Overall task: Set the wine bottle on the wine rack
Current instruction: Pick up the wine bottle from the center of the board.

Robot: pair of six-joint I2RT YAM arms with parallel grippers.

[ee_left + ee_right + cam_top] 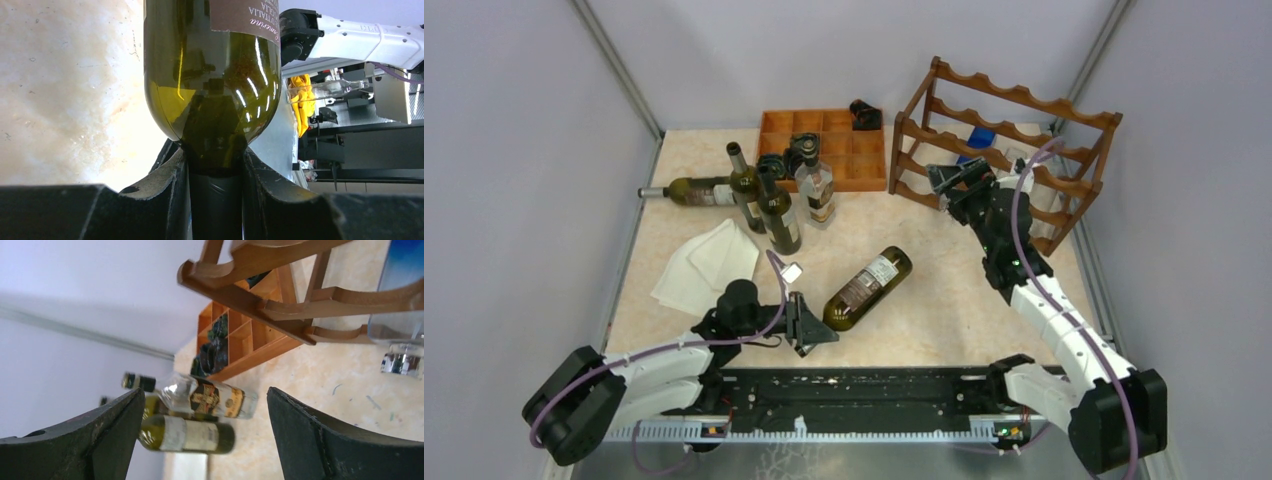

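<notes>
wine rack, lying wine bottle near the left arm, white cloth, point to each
wine rack (1022, 97): top external view, top scalloped rail
wine bottle (874, 275): top external view, label
white cloth (704, 262): top external view, its middle

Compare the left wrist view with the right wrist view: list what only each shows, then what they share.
Only the left wrist view: the left gripper shut on the neck of the dark green wine bottle, with the right arm and its white link beyond. Only the right wrist view: the right gripper open and empty, the wine rack with scalloped rails, the orange compartment tray, and a clear bottle beside a green bottle with a pale label. Both: the beige marbled tabletop.
</notes>
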